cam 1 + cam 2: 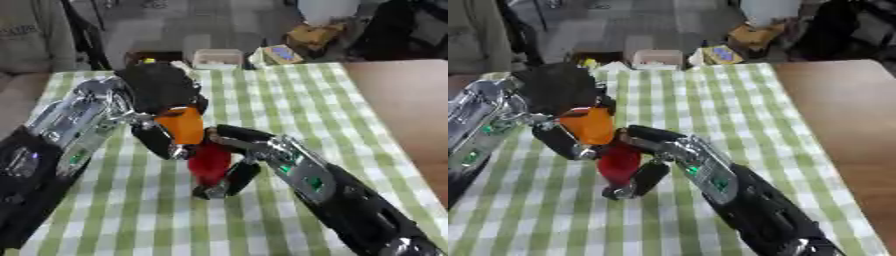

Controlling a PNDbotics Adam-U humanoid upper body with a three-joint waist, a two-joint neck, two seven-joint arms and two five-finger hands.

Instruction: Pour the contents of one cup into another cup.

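Your left hand (162, 90) has its fingers curled round the orange cup (182, 125), holding it up off the table and tipped, its low end right over the red cup (210, 162). Your right hand (238, 157) is wrapped round the red cup from the side — thumb and fingers closed on its wall, the cup low over the green checked cloth (289, 100), near the middle of the table. Whether its base touches the cloth, you can't tell from here.

Both cups look like light plastic, smooth-walled, probably a little slippery and liable to flex if squeezed. So hold them by the mid-wall, as you are, and keep your fingers clear of the rims — the orange lip needs a free path into the red mouth. Light cups shift easily, so the red one wants steadying while anything drops in.

To look at: the orange cup is bright and plain, partly hidden by the black hand; the red one is a deeper, solid red, narrower toward the bottom. What's inside either isn't visible.
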